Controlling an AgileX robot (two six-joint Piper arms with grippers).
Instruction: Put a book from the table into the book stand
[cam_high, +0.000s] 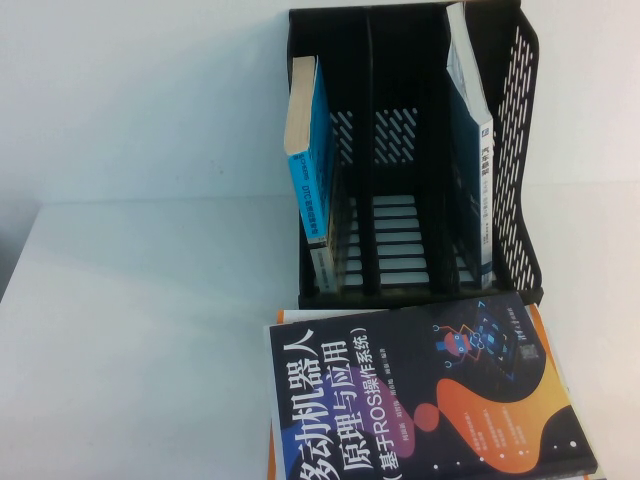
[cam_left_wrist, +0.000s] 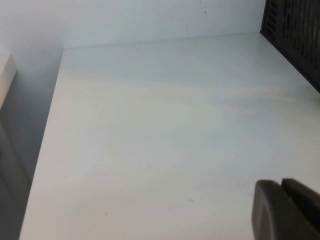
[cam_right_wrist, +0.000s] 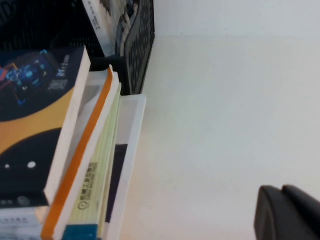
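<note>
The blue and grey book (cam_high: 312, 160) stands leaning in the left slot of the black book stand (cam_high: 520, 150), on the white table (cam_high: 140, 330). Neither gripper shows in the high view. In the left wrist view, my left gripper (cam_left_wrist: 281, 184) is shut and empty, low over bare table (cam_left_wrist: 150, 125), with a corner of the stand (cam_left_wrist: 295, 30) far ahead. In the right wrist view, my right gripper (cam_right_wrist: 282, 189) is shut and empty over bare table (cam_right_wrist: 225, 100), beside the stack of books and the stand (cam_right_wrist: 140, 45).
A dark teal book with a white top (cam_high: 468, 140) stands in the stand's right slot. A dark navy book with orange-purple graphics (cam_high: 420, 400) lies on a stack in front of the stand. The stack's orange-edged book (cam_right_wrist: 85, 150) shows in the right wrist view.
</note>
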